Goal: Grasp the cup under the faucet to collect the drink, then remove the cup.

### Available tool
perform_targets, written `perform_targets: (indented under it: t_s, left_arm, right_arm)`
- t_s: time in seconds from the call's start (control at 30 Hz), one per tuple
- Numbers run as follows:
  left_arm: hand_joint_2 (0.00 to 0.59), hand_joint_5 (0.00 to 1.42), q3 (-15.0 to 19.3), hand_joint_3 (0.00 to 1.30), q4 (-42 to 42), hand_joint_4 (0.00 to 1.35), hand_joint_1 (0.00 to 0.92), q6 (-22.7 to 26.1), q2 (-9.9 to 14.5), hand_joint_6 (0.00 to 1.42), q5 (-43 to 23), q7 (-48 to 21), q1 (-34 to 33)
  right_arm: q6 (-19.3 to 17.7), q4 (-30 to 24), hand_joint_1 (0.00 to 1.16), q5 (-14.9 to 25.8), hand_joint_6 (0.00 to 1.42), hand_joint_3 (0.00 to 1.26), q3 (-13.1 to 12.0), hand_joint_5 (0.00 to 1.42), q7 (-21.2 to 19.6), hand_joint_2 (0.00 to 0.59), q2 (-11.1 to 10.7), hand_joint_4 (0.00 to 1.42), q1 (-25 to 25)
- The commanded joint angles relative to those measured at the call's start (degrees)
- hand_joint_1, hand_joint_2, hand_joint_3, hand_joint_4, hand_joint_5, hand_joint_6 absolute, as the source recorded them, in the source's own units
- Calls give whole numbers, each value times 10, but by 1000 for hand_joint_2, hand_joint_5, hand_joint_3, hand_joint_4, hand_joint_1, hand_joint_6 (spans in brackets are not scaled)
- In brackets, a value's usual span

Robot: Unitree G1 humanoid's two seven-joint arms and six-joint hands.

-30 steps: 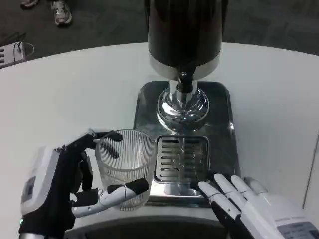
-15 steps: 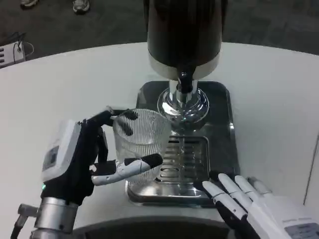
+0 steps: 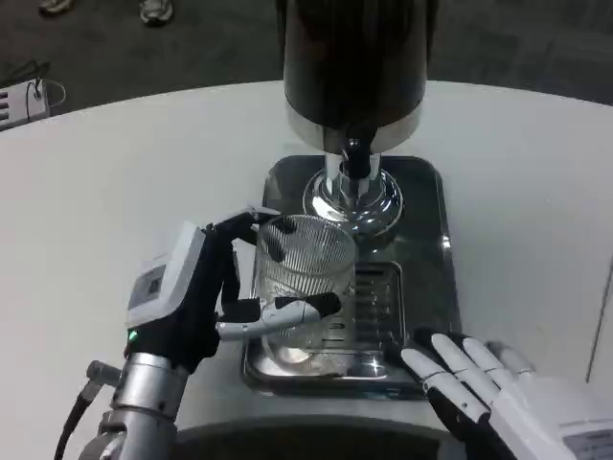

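Over the last second my left hand [image 3: 196, 297] has carried the cup [image 3: 300, 278] to the right, from near the tray's left edge to over the tray's [image 3: 426, 249] left part, its base now above the grate [image 3: 369, 307]. The hand holds the cup with fingers wrapped round the ribbed wall, one at the rim side and one across the front. That puts the cup close to the faucet [image 3: 355, 158], but I judge it not yet under the spout: the nozzle sits a little to the right of and beyond the cup's mouth, so a further nudge right and forward looks needed before any drink can fall in.

My right hand [image 3: 479, 383] has barely moved; it rests near the tray's front right corner, fingers spread flat, holding nothing.

The cup is clear glass and looks empty; I see no liquid line through the ribs. The dispenser [image 3: 354, 57] above is dark, and I cannot tell how full it is. Nothing is flowing from the faucet.
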Motion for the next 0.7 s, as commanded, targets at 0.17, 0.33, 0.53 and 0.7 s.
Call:
perform_targets:
  t_s: [0.17,0.33,0.53,0.7]
  left_arm:
    - [0,1274,-46,943,81,1086,561,-9,-16,1424,8,51,-69]
    - [0,1239,-74,921,110,1037,550,-9,-23,1424,9,54,-96]
    - [0,1151,-93,854,111,931,498,5,-21,1417,10,51,-100]
    - [0,1055,-96,789,102,762,437,10,-13,1390,11,56,-94]
  right_arm:
    - [-13,-9,519,33,0,96,-31,0,9,478,-6,0,10]
    - [-19,-9,519,49,0,96,-52,0,9,478,-6,0,19]
    - [-25,-9,519,69,0,96,-75,0,7,478,-7,0,29]
    - [-23,-9,515,80,0,96,-82,0,9,482,-9,0,31]
